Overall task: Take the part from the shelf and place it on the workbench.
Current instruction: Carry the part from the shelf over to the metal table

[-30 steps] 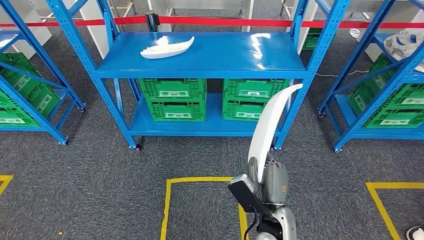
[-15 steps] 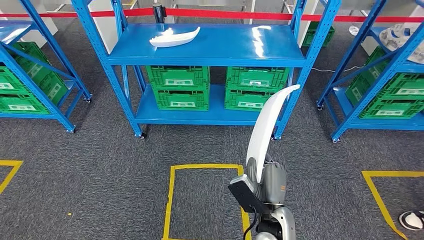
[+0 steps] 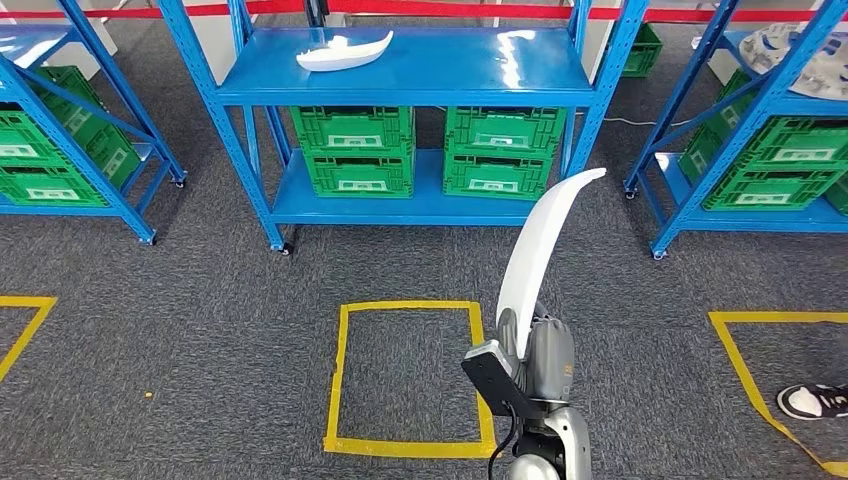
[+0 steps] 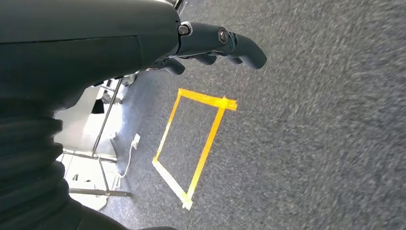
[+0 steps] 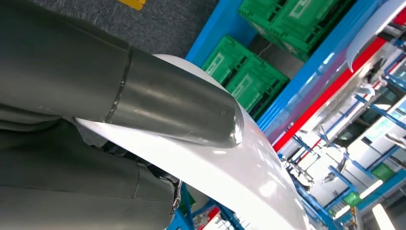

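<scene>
My right hand grips a long curved white part by its lower end and holds it upright over the carpet, its tip pointing up and right. In the right wrist view the thick grey thumb presses on the part's glossy white surface. A second white part lies on the top level of the blue shelf ahead. My left hand hangs above the grey carpet with its dark fingers open and nothing in them.
Green crates fill the shelf's lower levels. More blue racks with green crates stand at the left and right. Yellow tape squares mark the carpet. A person's shoe shows at the right edge. A red barrier tape runs behind the shelf.
The whole scene has shifted up in the picture: the camera has moved back from the shelf. The right hand still holds the white part the same way.
</scene>
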